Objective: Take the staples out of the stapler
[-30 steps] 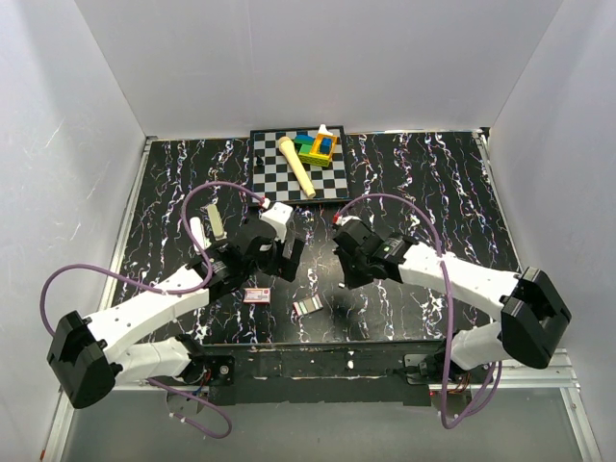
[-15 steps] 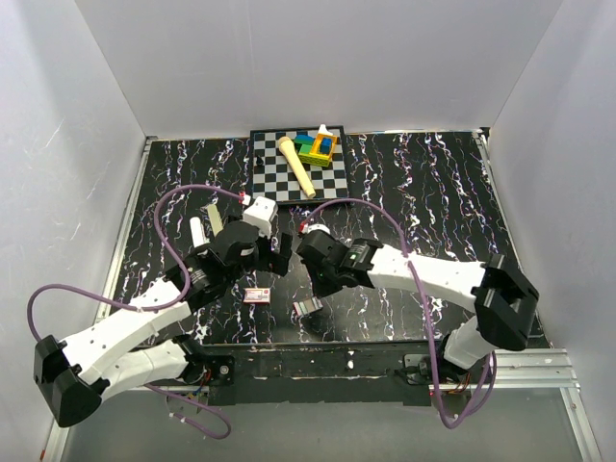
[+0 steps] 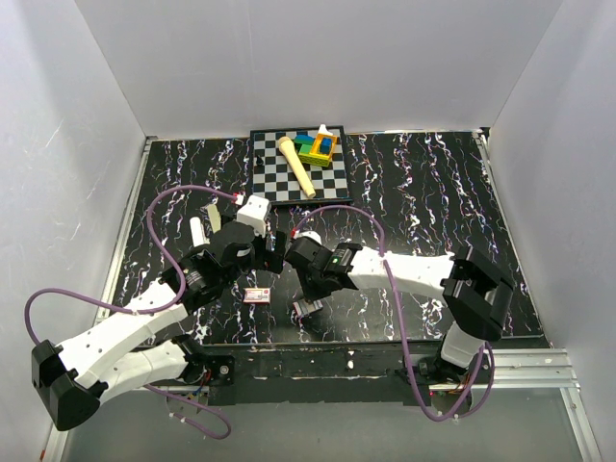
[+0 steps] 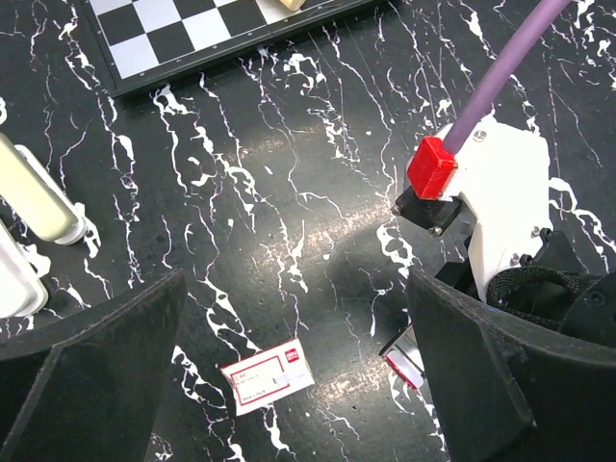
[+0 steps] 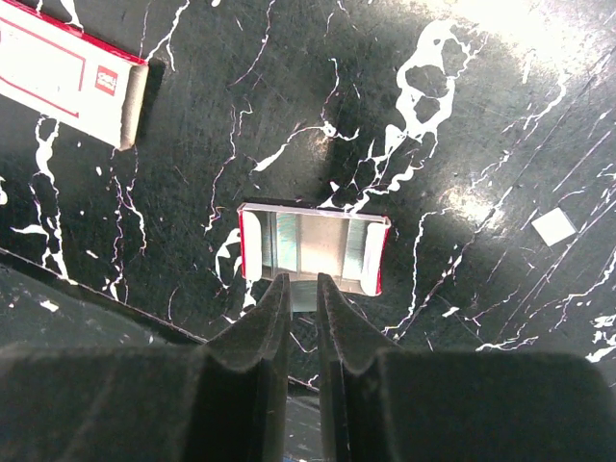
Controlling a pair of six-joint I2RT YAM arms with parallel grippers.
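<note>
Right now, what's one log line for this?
left fingers open, hovering | right fingers nearly closed at red-edged tray | red-and-white box on table

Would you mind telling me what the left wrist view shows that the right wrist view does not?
Only the left wrist view shows the checkerboard, a cream stapler and a white stapler at the left edge, the right arm's red block and purple cable, and the left pincer spread wide. Only the right wrist view shows the right pincer, fingers nearly together, and a white scrap. Both show the red-and-white box, the red-edged tray with silvery contents (just a corner in the left wrist view) and the marbled table.
</note>
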